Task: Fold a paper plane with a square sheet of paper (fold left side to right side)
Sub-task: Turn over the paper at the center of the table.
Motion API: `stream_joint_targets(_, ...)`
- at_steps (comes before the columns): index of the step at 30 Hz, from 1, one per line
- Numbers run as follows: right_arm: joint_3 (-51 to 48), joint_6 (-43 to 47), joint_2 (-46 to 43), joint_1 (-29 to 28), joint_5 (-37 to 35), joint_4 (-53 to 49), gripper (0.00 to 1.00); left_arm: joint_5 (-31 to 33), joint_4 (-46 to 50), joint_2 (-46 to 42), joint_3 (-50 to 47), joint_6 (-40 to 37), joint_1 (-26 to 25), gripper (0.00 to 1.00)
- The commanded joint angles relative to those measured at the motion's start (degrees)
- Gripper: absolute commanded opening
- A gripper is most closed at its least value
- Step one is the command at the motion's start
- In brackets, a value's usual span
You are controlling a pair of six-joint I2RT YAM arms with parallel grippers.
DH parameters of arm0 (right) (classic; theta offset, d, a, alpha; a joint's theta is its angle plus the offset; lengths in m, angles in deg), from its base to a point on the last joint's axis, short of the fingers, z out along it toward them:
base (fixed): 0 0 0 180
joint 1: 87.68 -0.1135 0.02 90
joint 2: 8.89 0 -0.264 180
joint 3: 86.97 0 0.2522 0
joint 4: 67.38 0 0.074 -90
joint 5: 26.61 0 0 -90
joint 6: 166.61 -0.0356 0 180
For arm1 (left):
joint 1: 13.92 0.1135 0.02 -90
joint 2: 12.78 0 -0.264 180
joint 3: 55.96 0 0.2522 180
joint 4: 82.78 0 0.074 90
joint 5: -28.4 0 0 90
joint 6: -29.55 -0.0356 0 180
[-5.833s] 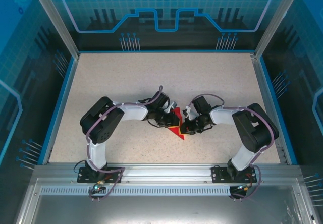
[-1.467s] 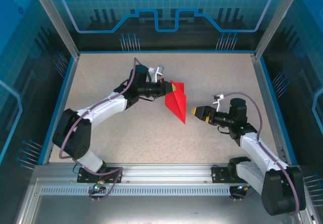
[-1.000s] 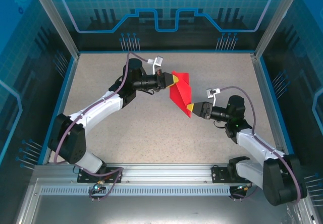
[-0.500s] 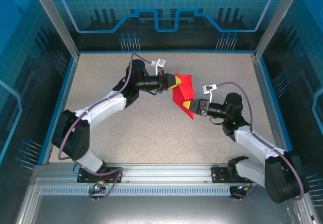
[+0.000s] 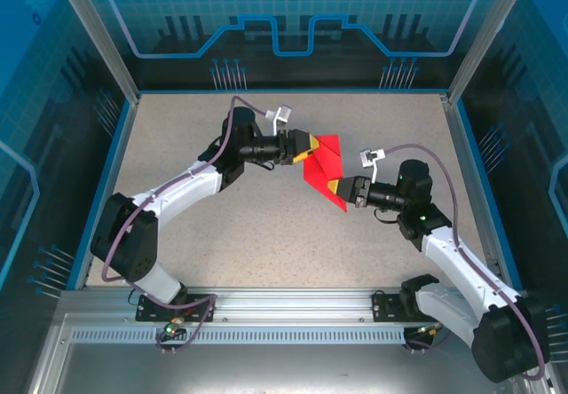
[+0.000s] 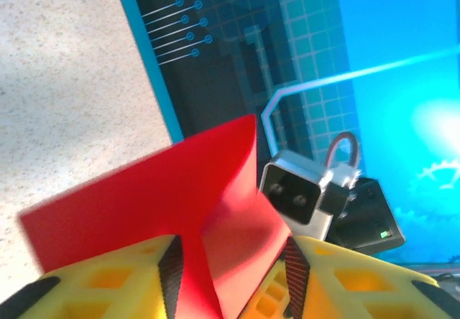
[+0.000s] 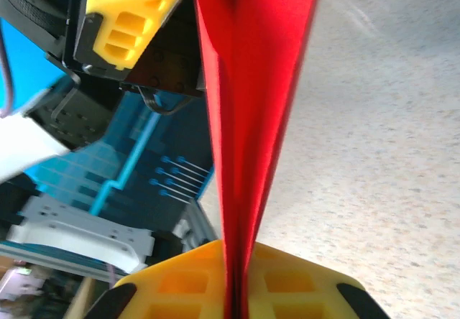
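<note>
1. Mostly folded, by the look of it: paper plane (image 5: 325,168) shows as a layered red dart with a centre crease and a pointed end.
2. Hangs over the middle of the counter (image 5: 222,234), apparently clear of its surface, spanned between both arms.
3. Right gripper (image 5: 335,188), toward the counter's right side, takes the pointed end; fingers (image 7: 180,283) pinched tight on the red layers.
4. Left gripper (image 5: 310,149), toward the counter's far side, sits at the wide end; fingers (image 6: 100,290) parted, with paper between them but not clamped.
5. Probably left to do: a last crease or spreading the wings, then setting down on the counter.
6. No containers in play.
</note>
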Motion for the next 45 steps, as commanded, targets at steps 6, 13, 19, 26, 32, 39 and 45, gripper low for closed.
stream_joint_targets(6, 10.8, 20.4, -0.2, -3.7, -19.6, -33.7, 0.04, 10.3, 22.0, -12.7, -2.4, -16.4, 2.2, 0.70)
stream_joint_targets(13, 27.3, 29.8, 13.8, -23.5, -66.5, -56.3, 0.04, 19.7, 31.3, -25.8, -7.3, -22.4, 3.1, 0.77)
stream_joint_targets(19, 39.6, 26.9, 33.6, -34.2, -93.7, -69.0, 0.05, 31.1, 36.3, -37.6, -10.8, -24.3, 3.2, 0.84)
stream_joint_targets(26, 51.1, 25.8, 55.8, -39.8, -106.3, -78.3, 0.07, 36.8, 40.0, -44.9, -11.7, -25.4, 3.4, 0.90)
stream_joint_targets(32, 57.8, 26.9, 71.2, -41.0, -108.8, -81.2, 0.08, 36.6, 41.0, -45.1, -11.6, -25.4, 3.4, 0.91)
stream_joint_targets(39, 58.8, 30.3, 74.3, -42.3, -98.4, -78.5, 0.16, 38.2, 41.7, -43.2, -12.0, -23.0, 3.4, 0.91)
stream_joint_targets(45, 56.9, 33.0, 69.6, -43.2, -84.8, -75.8, 0.46, 37.8, 39.2, -40.9, -13.5, -21.9, 3.4, 0.91)
